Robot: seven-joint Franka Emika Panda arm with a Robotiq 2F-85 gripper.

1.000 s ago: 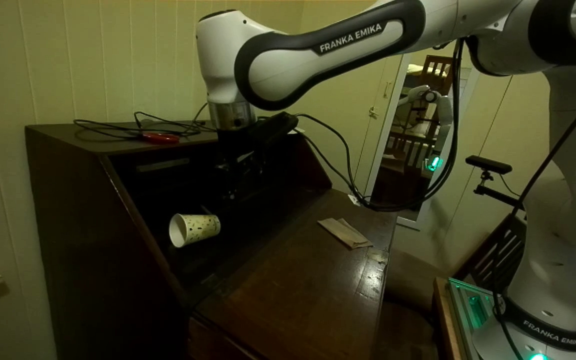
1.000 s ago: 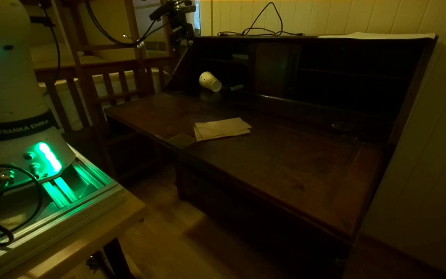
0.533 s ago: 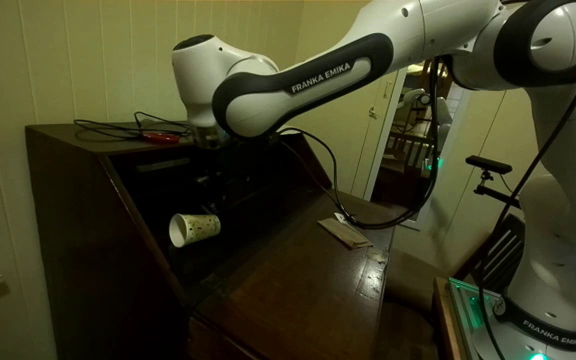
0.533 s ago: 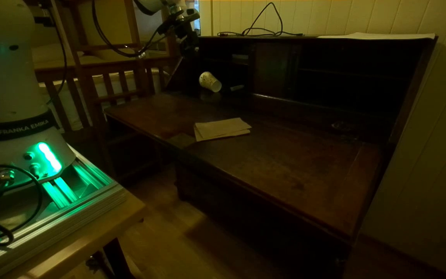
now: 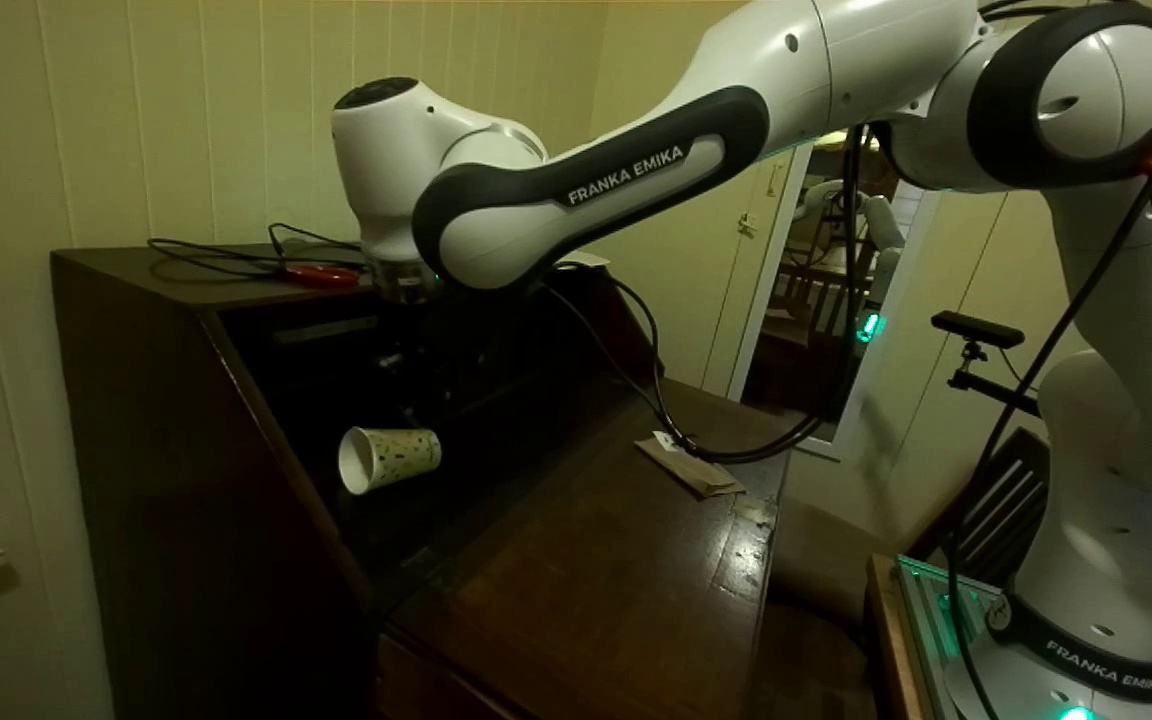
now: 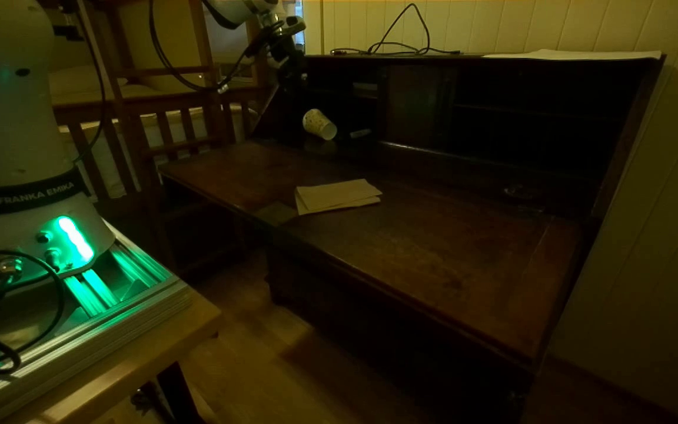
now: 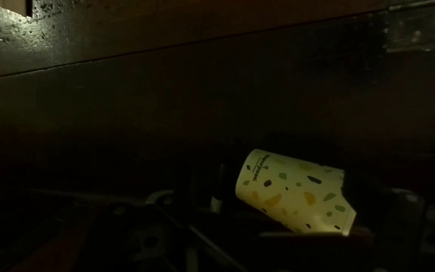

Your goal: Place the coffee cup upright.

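Plainly spread, though half lost in shadow, the gripper point(image 6: 296, 81) hangs by the back left corner of the desk point(image 6: 480, 253), left as one faces its front edge, and higher than the cup point(image 7: 295, 192). In the wrist view its fingers point(image 7: 402, 223) stand well apart; one of them hides part of the cup's rim, and I cannot tell whether it touches. The cup, pale with coloured flecks, lies on its side inside the desk toward the back edge, near the left end, its mouth to that end and its bottom to the right. A pen point(image 7: 216, 204) lies just beside that bottom. Close by the mouth stands the left side panel point(image 5: 176, 480), and shelves point(image 6: 492, 107) rise along the back edge. A hinge point(image 7: 417, 34) shows on the front-edge side of the cup. Folded paper point(image 6: 339, 196) lies near the front edge in both exterior views, well apart from the cup. The arm point(image 5: 616, 180) reaches in over that edge, its cables point(image 5: 736, 457) drooping by the paper. On top of the desk, a cord point(image 6: 412, 50) and a red thing point(image 5: 321, 275) lie toward the left end, a white sheet point(image 6: 574, 55) toward the right. A mirror point(image 5: 776, 370) stands past the right end.
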